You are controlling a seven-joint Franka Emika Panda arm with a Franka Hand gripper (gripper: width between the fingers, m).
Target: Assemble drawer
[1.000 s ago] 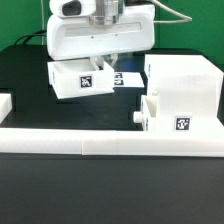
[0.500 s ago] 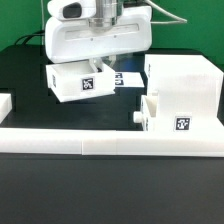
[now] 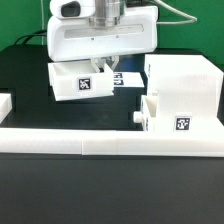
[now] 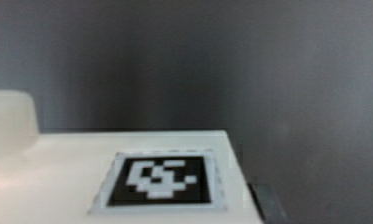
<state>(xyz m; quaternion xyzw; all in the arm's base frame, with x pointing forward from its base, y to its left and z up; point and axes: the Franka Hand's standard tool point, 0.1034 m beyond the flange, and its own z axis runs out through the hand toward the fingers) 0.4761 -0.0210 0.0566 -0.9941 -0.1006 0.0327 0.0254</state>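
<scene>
In the exterior view my gripper (image 3: 104, 68) is shut on the right wall of a small white drawer tray (image 3: 80, 82), which hangs slightly tilted above the black table with its tag facing the camera. The tall white box housing (image 3: 185, 80) stands at the exterior view's right. The second tray (image 3: 152, 110) sits partly inside it, knob (image 3: 137, 118) sticking out to the left. In the wrist view the held tray's tagged face (image 4: 162, 180) fills the lower part and its knob (image 4: 5, 125) shows at one edge. My fingertips are hidden there.
A long low white rail (image 3: 100, 140) runs across the front of the table. The marker board (image 3: 126, 78) lies behind the held tray. A small white block (image 3: 4, 104) sits at the exterior view's far left edge.
The held tray swung slightly to the exterior view's left and back, now a little more level. The housing and second tray have not moved.
</scene>
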